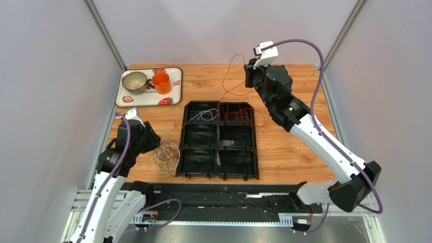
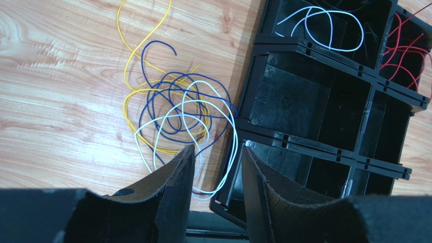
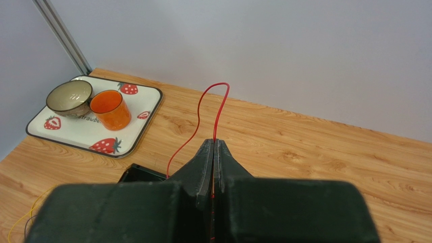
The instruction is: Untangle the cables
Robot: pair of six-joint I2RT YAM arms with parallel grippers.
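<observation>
Red cable (image 3: 217,84) clamped in the right pincer (image 3: 213,142) — plain only at its wrist — left pincer (image 2: 218,149) half-open.

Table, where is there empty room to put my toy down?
Bare wood lies right of the black bin tray, and at the far edge between the strawberry tray and the red cable. Crowded: the cable tangle left of the bin tray.
</observation>
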